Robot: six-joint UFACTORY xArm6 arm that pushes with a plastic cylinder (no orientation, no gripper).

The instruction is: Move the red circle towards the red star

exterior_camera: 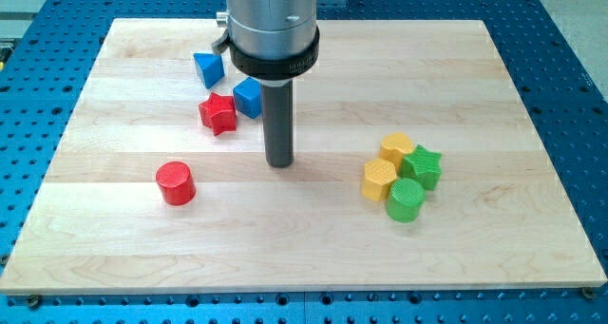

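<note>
The red circle (176, 183) is a short red cylinder at the view's lower left of the wooden board. The red star (218, 113) lies up and to the right of it, touching a blue cube (248, 97). My tip (278, 162) rests on the board near the centre, to the right of the red circle and below right of the red star. It touches no block.
A blue triangular block (208, 68) lies up left of the blue cube. At the view's right sit a yellow hexagonal block, a yellow heart, a green star (422, 165) and a green cylinder (406, 200), clustered together. The wooden board (475, 257) lies on a blue perforated table.
</note>
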